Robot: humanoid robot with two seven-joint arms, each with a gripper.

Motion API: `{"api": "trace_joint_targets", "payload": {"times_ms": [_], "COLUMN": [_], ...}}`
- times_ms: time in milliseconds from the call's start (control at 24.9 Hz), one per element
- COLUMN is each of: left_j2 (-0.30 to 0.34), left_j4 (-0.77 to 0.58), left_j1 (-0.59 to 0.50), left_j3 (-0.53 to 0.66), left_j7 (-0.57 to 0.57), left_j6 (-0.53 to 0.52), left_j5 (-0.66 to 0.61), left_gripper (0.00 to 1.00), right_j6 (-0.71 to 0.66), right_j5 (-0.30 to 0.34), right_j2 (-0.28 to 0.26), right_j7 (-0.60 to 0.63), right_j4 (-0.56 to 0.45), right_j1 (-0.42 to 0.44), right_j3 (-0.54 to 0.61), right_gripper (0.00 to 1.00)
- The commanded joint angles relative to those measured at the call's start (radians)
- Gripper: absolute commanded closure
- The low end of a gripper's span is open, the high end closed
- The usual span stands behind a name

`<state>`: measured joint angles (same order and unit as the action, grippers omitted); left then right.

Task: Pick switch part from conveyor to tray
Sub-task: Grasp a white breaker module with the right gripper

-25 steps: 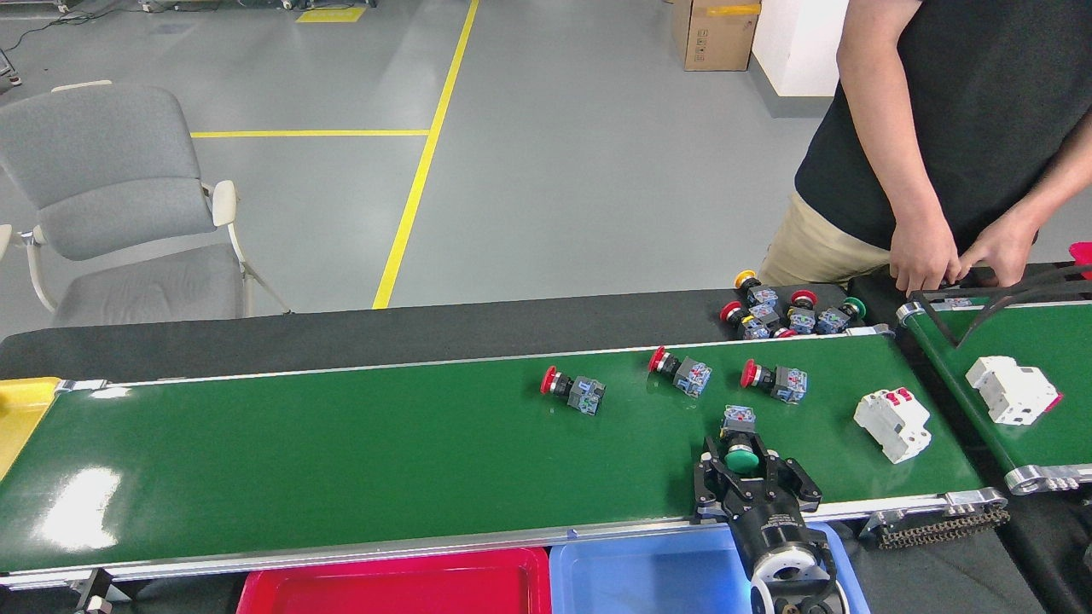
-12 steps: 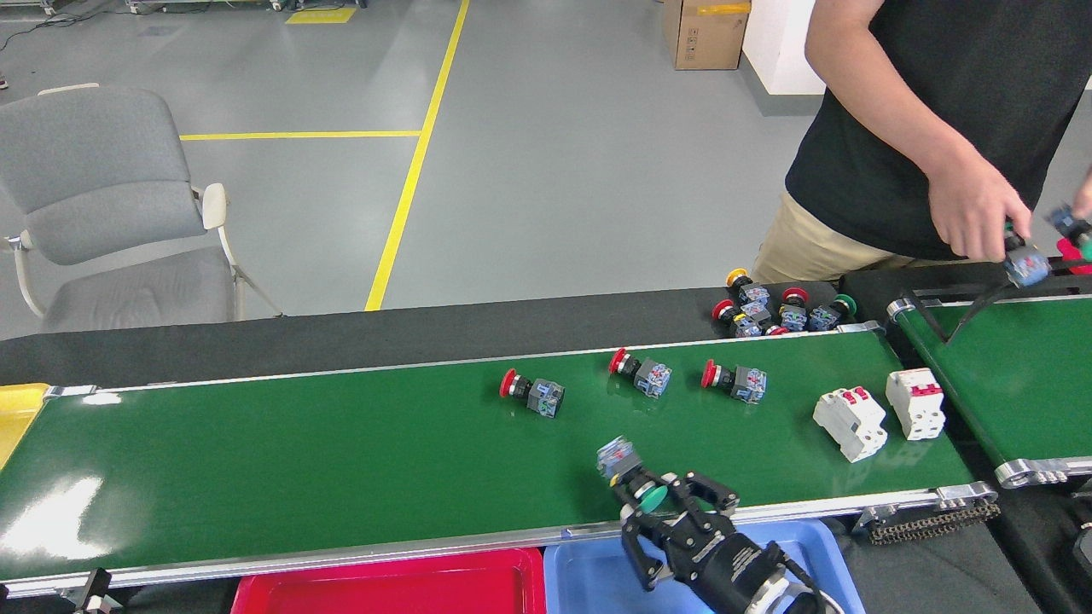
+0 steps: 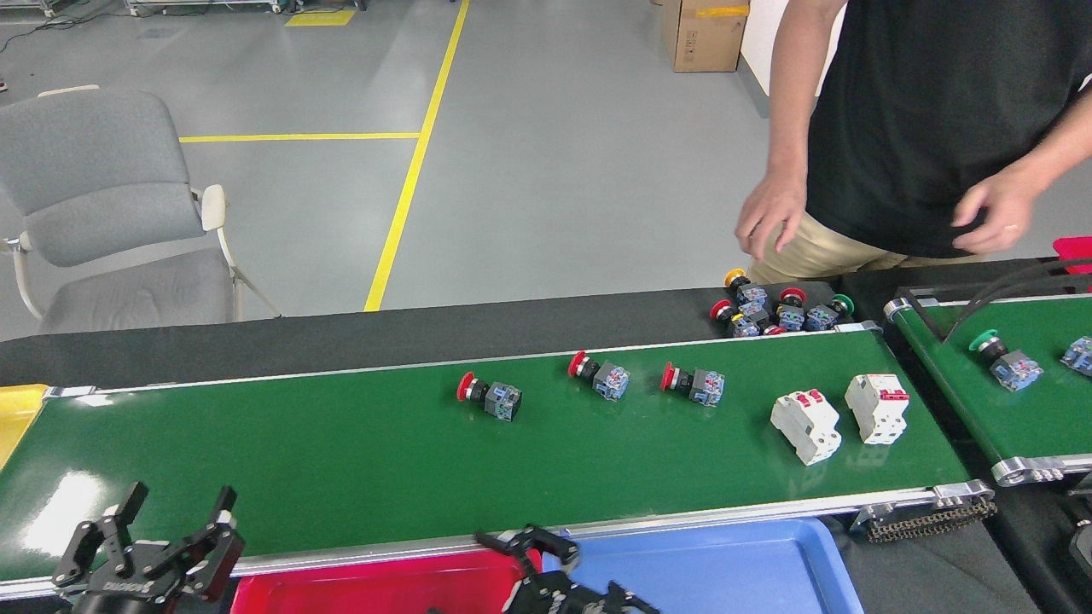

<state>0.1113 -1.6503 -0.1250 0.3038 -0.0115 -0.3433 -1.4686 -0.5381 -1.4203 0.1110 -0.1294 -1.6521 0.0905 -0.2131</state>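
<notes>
The right gripper [image 3: 533,546] has pulled back from the conveyor [image 3: 341,460] and now sits low at the bottom edge, over the line where the red tray [image 3: 384,588] meets the blue tray [image 3: 725,567]; a moment ago it held a green-capped switch, but now I cannot tell if it is open or holding anything, because only its dark curved fingers show; that switch is out of sight, so it may be in a tray or hidden. The left gripper [image 3: 175,524] has come into view at the lower left, with its black fingers spread wide and nothing between them. The belt has carried things to the left; the nearest switch part [image 3: 488,396] lies on its side in the middle of the belt, with two more [image 3: 599,376] [image 3: 693,384] behind it, so there is more to pick. The belt is smooth, shiny and green; the switches have round red caps and blocky bodies; the two white breakers [image 3: 806,424] are boxy hard plastic.
</notes>
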Motion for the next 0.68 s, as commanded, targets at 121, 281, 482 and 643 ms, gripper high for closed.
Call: {"api": "trace_joint_targets", "payload": {"times_ms": [121,281,482,643], "left_j2": [-0.015,-0.016,-0.059,-0.064], "left_j4": [0.021,0.076,0.248,0.279], "left_j1": [0.064,0.150,0.292,0.311], "left_j3": [-0.153,-0.259,-0.307,-0.328], "left_j7": [-0.051,-0.091,-0.094,-0.094], "left_j6": [0.158,0.242,0.274,0.276], "left_j5": [-0.006,-0.006,-0.006,-0.006], "left_gripper": [0.00,0.00,0.00,0.00], "right_j6": [0.228,0.366,0.417,0.418], "right_j5": [0.026,0.026,0.011,-0.019], "right_j2": [-0.002,-0.010,-0.017,-0.047], "right_j7": [0.132,0.174,0.120,0.076], "right_j4": [-0.049,-0.046,-0.011,0.069], "right_j1": [0.120,0.133,0.023,-0.061], "right_j3": [0.285,0.316,0.288,0.216], "right_gripper": [0.00,0.00,0.00,0.00]}}
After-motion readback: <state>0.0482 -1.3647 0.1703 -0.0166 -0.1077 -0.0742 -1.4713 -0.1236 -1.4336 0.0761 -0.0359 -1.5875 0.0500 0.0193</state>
